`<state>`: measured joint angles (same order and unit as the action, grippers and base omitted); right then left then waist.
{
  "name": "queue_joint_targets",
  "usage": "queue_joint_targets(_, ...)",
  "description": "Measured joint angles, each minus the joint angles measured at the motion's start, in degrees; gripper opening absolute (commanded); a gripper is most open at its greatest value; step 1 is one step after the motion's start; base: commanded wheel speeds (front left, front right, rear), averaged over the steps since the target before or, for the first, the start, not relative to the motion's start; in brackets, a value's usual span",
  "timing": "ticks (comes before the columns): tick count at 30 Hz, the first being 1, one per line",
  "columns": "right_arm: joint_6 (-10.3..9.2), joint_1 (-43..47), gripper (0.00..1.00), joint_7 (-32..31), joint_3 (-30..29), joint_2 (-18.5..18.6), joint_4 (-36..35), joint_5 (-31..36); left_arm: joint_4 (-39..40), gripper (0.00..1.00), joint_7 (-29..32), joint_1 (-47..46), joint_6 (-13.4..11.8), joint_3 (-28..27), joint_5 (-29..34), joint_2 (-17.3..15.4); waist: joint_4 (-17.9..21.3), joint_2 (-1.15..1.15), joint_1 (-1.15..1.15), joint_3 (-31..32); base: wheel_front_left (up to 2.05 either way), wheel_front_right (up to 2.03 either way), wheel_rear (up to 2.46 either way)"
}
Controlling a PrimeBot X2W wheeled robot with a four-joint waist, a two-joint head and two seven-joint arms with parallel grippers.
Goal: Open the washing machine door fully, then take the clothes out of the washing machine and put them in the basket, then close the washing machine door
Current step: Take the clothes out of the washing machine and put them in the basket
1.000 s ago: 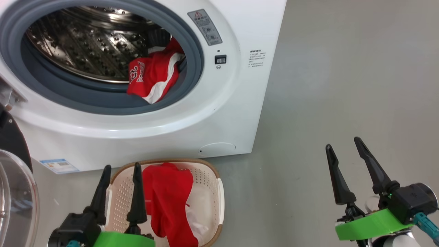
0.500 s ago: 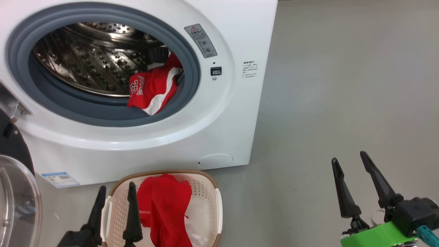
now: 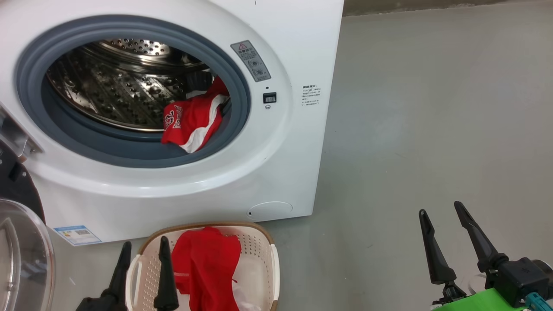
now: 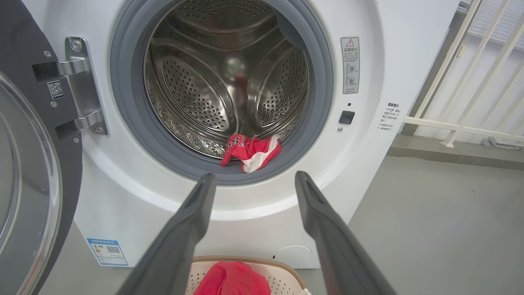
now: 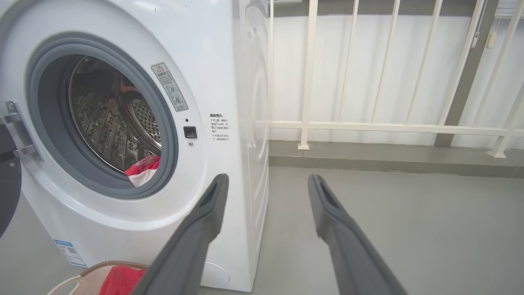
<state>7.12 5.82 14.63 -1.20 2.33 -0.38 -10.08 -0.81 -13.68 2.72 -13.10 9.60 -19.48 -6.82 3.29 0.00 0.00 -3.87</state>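
Observation:
The white washing machine (image 3: pixel 285 52) stands with its door (image 3: pixel 21 259) swung open to the left; its clear glass bowl shows at the lower left. A red garment with white trim (image 3: pixel 190 123) lies at the drum's front lip on the grey gasket, also seen from the left wrist (image 4: pixel 250 150). Another red garment (image 3: pixel 205 263) lies in the cream basket (image 3: pixel 259 242) on the floor before the machine. My left gripper (image 3: pixel 144 246) hovers open over the basket's left side, empty. My right gripper (image 3: pixel 440 207) is open and empty over bare floor to the right.
The steel drum (image 4: pixel 213 82) is otherwise bare inside. Grey floor (image 3: pixel 432 108) stretches right of the machine. A white railing (image 5: pixel 389 82) and a low ledge run behind it. The door hinge (image 4: pixel 77 86) sits on the machine's left.
The whole picture has shifted downward, so the camera has tilted up. Both grippers sit lower in the head view, still open. The clothes have not moved.

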Motion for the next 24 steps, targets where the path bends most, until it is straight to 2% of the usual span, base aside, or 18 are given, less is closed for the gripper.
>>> queue_joint_targets(13,0.00,-0.04,1.00,0.00,0.18,-0.10,-0.20,-0.10,0.30,1.00,-0.01,-0.01,0.00,0.20,0.01,-0.49,0.05,0.00,0.00,-1.13,0.00,0.00,0.00)
queue_joint_targets(24,0.00,-0.23,1.00,0.00,0.21,-0.10,-0.93,-0.51,0.76,1.00,0.07,-1.40,0.07,1.18,-0.09,-0.62,0.24,0.00,0.00,-4.41,0.00,0.00,0.00)
